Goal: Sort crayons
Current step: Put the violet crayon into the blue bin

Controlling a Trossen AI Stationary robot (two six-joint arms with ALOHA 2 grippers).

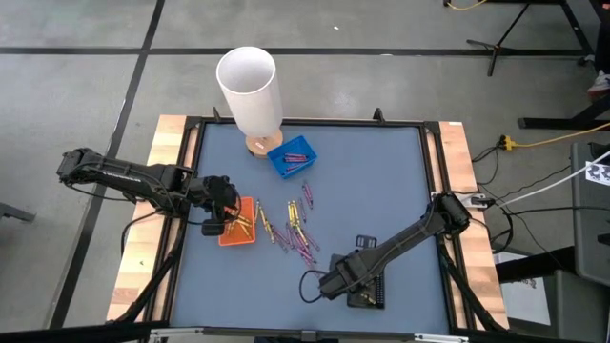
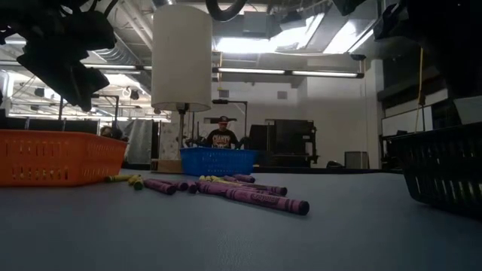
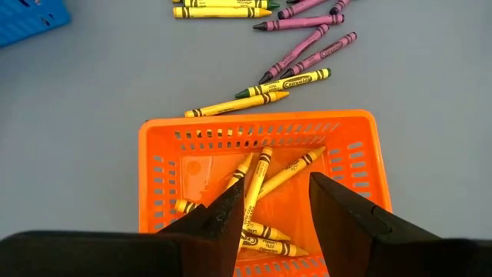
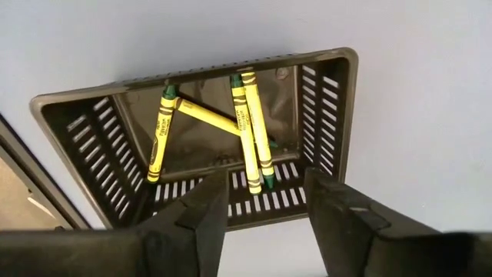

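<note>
Blue-grey table mat (image 1: pixel 381 181), crayons (image 1: pixel 297 229) scattered at its centre, trays around.

Left gripper (image 3: pixel 273 208) hangs released over the orange tray (image 3: pixel 154 154) at 9 o'clock; right gripper (image 4: pixel 265 204) hangs released over the black tray (image 4: pixel 342 100) at 5 o'clock. I judge crayons light, stiff, waxy, brittle, prone to roll; pinch mid-barrel, across the paper wrapper.

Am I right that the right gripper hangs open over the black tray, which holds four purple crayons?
Not quite: the crayons in the black tray are yellow with green tips, not purple, as the right wrist view shows. The rest stands: four of them, with the right gripper open above.
</note>
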